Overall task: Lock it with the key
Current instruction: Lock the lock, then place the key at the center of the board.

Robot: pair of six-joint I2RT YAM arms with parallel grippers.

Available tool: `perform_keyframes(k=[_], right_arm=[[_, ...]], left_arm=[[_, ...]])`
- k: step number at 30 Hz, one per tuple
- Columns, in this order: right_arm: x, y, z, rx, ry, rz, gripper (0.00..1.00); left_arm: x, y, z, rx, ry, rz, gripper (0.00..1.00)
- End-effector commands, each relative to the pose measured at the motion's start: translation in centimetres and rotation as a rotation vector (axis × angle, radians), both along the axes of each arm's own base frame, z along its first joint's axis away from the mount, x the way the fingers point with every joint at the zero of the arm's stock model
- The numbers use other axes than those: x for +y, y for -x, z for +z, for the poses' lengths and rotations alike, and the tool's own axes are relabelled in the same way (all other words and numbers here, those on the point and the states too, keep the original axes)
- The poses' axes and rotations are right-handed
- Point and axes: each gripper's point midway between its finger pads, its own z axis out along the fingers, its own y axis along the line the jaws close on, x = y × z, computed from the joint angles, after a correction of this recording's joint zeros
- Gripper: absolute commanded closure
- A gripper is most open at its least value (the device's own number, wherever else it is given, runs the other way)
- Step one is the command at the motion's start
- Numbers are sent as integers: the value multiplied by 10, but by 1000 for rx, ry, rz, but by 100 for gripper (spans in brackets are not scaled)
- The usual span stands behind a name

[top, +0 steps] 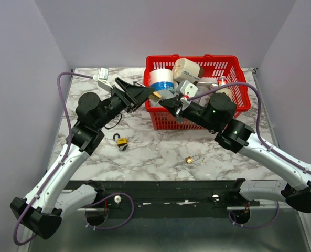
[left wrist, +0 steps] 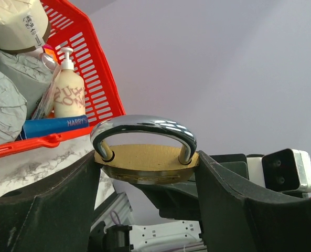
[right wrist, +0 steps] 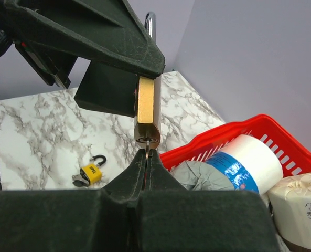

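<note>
Left gripper (left wrist: 147, 181): two matte black wedge-shaped fingers clamped on the brass padlock (left wrist: 145, 161), one at each end of its body.
Brass padlock: held in the air above the marble table (top: 160, 152), by the near left corner of the red basket (top: 197, 122).
Right gripper (right wrist: 147, 164): black fingers pressed together on the key (right wrist: 146, 149); only a thin sliver of blade shows between the fingertips and the lock.
Key: in the keyhole on the padlock's bottom face, pointing sideways into it.
Left wrist view only: the shackle side. A polished chrome arch, both legs entering the dull brass top. The key is hidden from here. A cream pump bottle (left wrist: 68, 94) and a blue tube (left wrist: 53, 126) lie in the basket behind.
Right wrist view only: the keyhole end. The padlock is seen edge-on as a narrow brass slab with a rounded bottom.
Top view only: the two arms meet tip to tip in front of the basket. A small brass padlock (top: 191, 158) lies on the table towards the near edge.
Yellow padlock (right wrist: 91, 172): small, with a black shackle that looks open. It lies on the table, well apart from the small brass one.
Basket: red plastic with slotted walls. It holds a white tape roll (right wrist: 244, 163) with a blue band, and crumpled grey material beside it.
Table: white marble pattern with grey veins, smooth.
</note>
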Motion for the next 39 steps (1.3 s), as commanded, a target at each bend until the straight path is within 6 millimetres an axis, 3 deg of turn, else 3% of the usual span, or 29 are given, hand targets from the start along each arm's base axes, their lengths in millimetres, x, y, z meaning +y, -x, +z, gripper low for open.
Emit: perform_keyframes(k=[1,11,12,14,15,16,20,22,26,31,39], right_arm=[[-3,6,4,44,-48,-3,99],[-14,20,-32,170,-33,1,99],[-16,23,-50,183,-3,6,99],[-23,39,-61,154,33,65,99],[-26,42,-83,143,97,76,99],[-29,44,-93,137,136,85,99],[-54,34,-153,140,378,-1,99],[-65,30,-171,78,477,-13,99],[-82,39,-227,4,671,48,99],[-77,51,-265,-107,825,145,99],[-63,46,-330,-4,1039,101,99]], left_arm=[[23,-17,25,-35,65,152,100],[55,-40,40,-50,93,280,100],[61,-42,38,-63,72,300,100],[66,-39,38,-91,39,313,100],[69,-39,35,-99,17,324,100],[72,-36,31,-127,-31,334,100],[71,-27,13,-153,-158,312,100],[71,-19,7,-168,-189,289,100],[76,-16,-12,-171,-271,306,100],[79,-16,-21,-188,-309,316,100],[77,-15,-37,-178,-347,290,100]])
